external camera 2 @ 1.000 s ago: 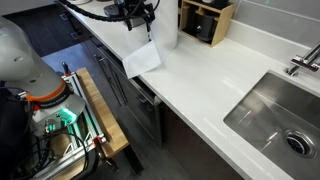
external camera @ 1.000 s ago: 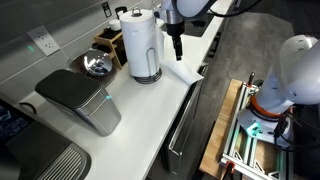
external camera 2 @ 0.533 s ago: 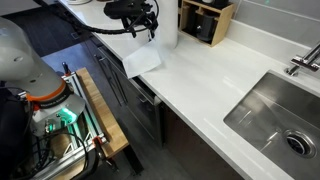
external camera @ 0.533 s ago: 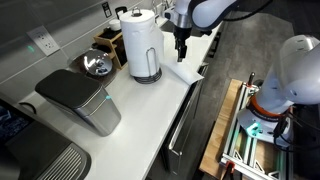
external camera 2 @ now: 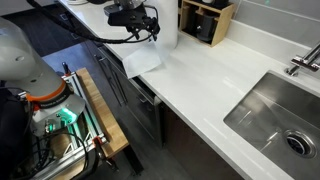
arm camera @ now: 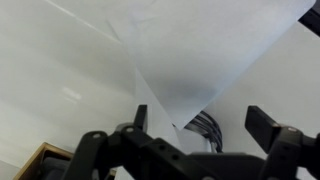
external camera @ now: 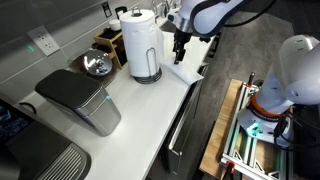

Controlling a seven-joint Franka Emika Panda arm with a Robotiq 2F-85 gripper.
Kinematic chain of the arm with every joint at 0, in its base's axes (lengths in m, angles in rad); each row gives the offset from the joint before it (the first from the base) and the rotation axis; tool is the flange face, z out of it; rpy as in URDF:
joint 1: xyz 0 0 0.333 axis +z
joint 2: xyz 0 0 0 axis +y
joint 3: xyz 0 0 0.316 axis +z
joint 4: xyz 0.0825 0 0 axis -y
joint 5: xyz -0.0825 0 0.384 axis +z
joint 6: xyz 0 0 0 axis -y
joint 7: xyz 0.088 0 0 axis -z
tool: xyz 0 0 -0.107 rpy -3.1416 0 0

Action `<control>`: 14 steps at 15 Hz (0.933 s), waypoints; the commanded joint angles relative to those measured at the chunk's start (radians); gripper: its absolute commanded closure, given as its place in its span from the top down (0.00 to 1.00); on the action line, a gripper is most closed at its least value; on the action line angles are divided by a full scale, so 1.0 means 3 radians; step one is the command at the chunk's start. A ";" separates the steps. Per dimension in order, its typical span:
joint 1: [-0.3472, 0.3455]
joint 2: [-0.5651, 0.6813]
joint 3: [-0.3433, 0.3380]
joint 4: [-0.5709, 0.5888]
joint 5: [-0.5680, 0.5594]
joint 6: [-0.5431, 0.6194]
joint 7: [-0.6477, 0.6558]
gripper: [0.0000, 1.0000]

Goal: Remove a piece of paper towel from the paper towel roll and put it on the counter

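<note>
Fingers (arm camera: 278, 135) are hovering wide open and empty above the sheet (external camera: 186, 72), which is lying on the table (external camera: 150, 105) beside the roll (external camera: 140, 45); work on the sheet isn't done, the open fingers having just come down closer to it.

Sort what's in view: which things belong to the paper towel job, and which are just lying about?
Job: sheet, roll, counter, tool, open above the sheet.
Lying about: grey appliance, wooden box, sink, faucet.
</note>
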 commanded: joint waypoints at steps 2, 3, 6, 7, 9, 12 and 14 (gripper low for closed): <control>0.0123 0.0209 -0.0138 0.0003 0.0321 0.0376 -0.0214 1.00; 0.0136 0.0249 -0.0154 0.0002 0.0354 0.0454 -0.0244 1.00; 0.0134 0.0371 -0.0153 0.0001 0.0359 0.0558 -0.0270 1.00; 0.0100 0.0417 -0.0128 0.0001 0.0316 0.0568 -0.0255 0.94; 0.0093 0.0487 -0.0121 0.0001 0.0325 0.0569 -0.0269 0.70; 0.0049 0.0568 -0.0096 0.0001 0.0299 0.0560 -0.0270 0.54; -0.0040 0.0606 -0.0054 0.0001 0.0205 0.0544 -0.0215 0.38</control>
